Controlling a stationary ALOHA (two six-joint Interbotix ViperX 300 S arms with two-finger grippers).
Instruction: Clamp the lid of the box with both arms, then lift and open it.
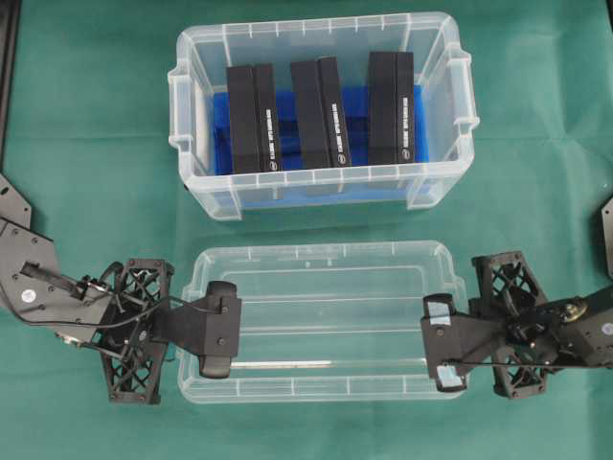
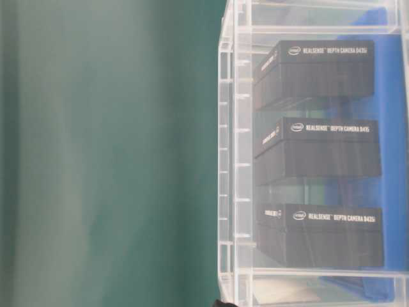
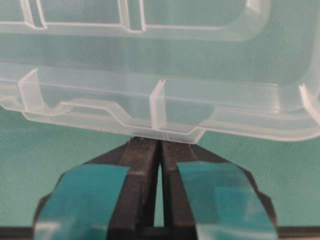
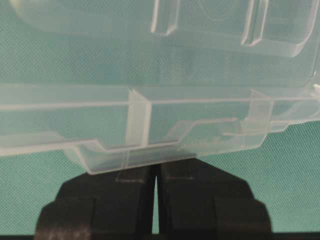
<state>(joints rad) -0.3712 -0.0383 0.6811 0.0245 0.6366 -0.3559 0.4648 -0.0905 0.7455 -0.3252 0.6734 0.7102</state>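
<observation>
So, here's where I'm at: the lid is already off the box and is held up just above the green tabletop just in front of it, well clear of the tub's front wall. The box sits open with its three black blocks standing on the blue base.

My left tool is at the lid's left short edge and my right tool at the right one. In both wrist views the fingers are pressed nearly together with the lid's little side tab right at the tips. On the left it looks pinched; on the right I honestly can't tell if I've got plastic between them or if the tab is just sitting on top of the tips.

What worries me from here:
- The grip is only on a thin tab at the very fingertips. Slick clear plastic, tiny contact, so it could pop out if I lift or tilt.
- If one side lets go first, the lid swings from the other tab and twists out.
- If the arms pull apart or push together unevenly, the lid bows and springs loose.
- Any drift toward the box could knock the rim and shove the tub.
</observation>
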